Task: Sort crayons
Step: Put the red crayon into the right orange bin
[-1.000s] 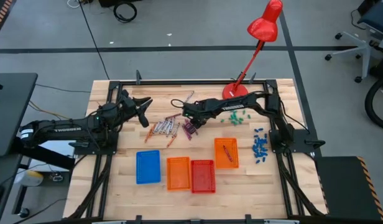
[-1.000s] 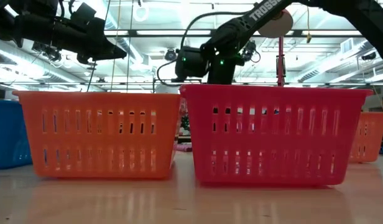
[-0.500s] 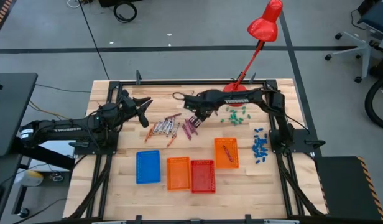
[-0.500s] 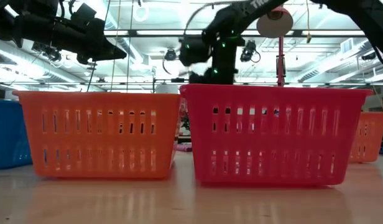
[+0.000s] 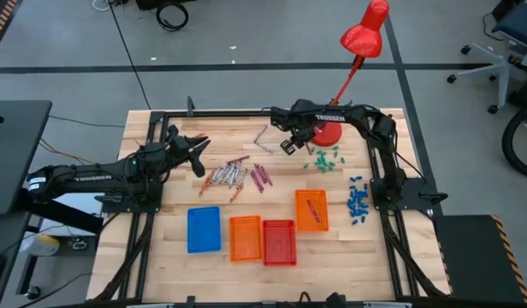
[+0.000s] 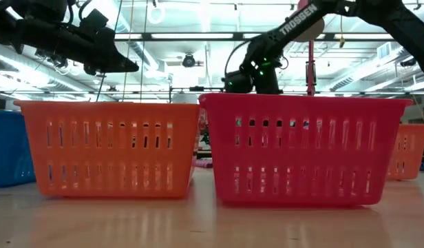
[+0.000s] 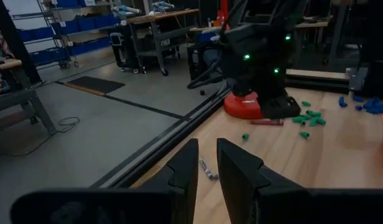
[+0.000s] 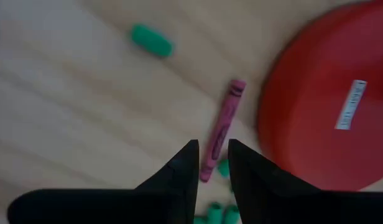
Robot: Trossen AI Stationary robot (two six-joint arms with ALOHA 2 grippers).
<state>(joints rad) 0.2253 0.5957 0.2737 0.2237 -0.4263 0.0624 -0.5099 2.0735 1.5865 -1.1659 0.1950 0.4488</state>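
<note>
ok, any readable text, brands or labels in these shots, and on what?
"TROSSEN": white letters on the dark right arm, low view.
Same white lettering on the dark left arm and on the right arm's forearm, high view: small but readable.
White sticker on the round red lamp base, right wrist view: print blurred, unreadable.
Magenta crayon wrapper: unreadable.

A robotics lab or workshop, seemingly: grey concrete floor (image 5: 246, 81), wheeled office chair (image 5: 490, 51), workbenches (image 7: 157, 18) and what look like blue storage bins (image 7: 86, 45) behind, ceiling strip lights (image 6: 191, 36)
</note>
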